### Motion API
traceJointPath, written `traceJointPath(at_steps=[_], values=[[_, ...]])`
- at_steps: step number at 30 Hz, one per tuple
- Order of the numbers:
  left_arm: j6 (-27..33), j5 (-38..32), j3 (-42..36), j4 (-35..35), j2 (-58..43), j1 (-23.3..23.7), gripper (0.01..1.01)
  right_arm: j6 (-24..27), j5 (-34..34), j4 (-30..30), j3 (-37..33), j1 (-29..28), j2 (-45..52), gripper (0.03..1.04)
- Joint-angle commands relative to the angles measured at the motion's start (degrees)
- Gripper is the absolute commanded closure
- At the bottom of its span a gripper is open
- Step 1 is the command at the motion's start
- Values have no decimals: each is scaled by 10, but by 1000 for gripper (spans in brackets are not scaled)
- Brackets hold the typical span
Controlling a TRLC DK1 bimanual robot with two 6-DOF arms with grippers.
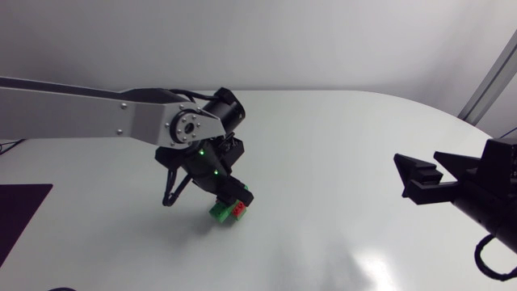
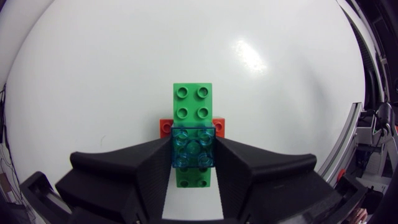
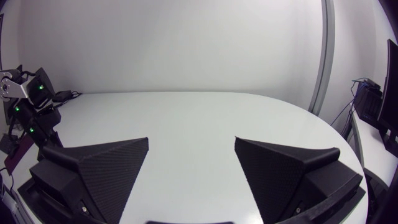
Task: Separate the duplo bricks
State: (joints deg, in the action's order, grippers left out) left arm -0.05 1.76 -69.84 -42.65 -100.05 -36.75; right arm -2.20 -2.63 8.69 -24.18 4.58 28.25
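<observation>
Here, left pincer point(image 2: 193, 154) clamps blue brick point(image 2: 193, 144) atop green brick point(image 2: 192, 102).

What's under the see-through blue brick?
A long green brick lies under the blue brick, sticking out at both ends. A red brick pokes out on both sides, seemingly beneath the green one; its middle is covered.
</observation>
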Motion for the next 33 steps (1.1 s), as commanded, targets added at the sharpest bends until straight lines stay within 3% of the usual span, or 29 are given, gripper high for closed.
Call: traceJointPath(at_steps=[1, 7, 15, 20, 26, 28, 33], values=[[37, 11, -11, -9, 39, 12, 784, -15, -8, 8, -46, 4, 28, 67], [121, 40, -30, -16, 69, 37, 784, -15, -54, 50, -143, -1, 141, 67], [222, 80, 1, -12, 99, 28, 784, -20, -247, 97, -209, -59, 317, 67], [282, 112, 29, -7, 122, 14, 784, 23, -357, 138, -237, -77, 376, 66], [345, 143, 38, -1, 124, 8, 785, 170, -361, 214, -277, -72, 438, 66], [359, 150, 37, 5, 120, 2, 785, 240, -369, 243, -280, -68, 462, 67], [386, 181, 16, 8, 91, -10, 800, 361, -377, 239, -255, -61, 465, 67]])
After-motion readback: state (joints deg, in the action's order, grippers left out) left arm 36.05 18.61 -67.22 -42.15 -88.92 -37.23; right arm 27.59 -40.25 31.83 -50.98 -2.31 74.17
